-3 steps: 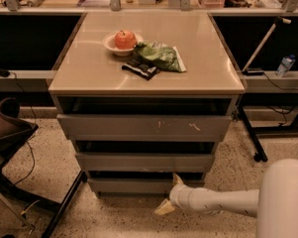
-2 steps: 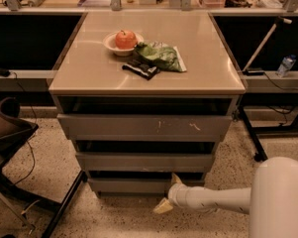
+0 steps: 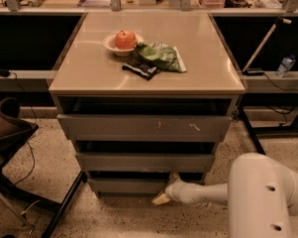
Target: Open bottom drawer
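I see the grey cabinet [image 3: 188,78] filling the middle of my view, its three drawer fronts stacked below the top. My white arm [image 3: 257,197] comes in from 4 o'clock. The scratched top front [image 3: 119,127] is widest, the middle front [image 3: 138,161] sits under it, and the bottom drawer [image 3: 124,185] is lowest, at 6 o'clock, just above the floor, with a dark gap over it. The gripper [image 3: 167,187] is at that drawer's right end, its fingers [image 3: 160,199] spread apart, one tip above the front and one below. On top, toward 12 o'clock, lie a green bag [image 3: 161,57], a bowl [image 3: 111,44] and an apple [image 3: 125,39] in it.
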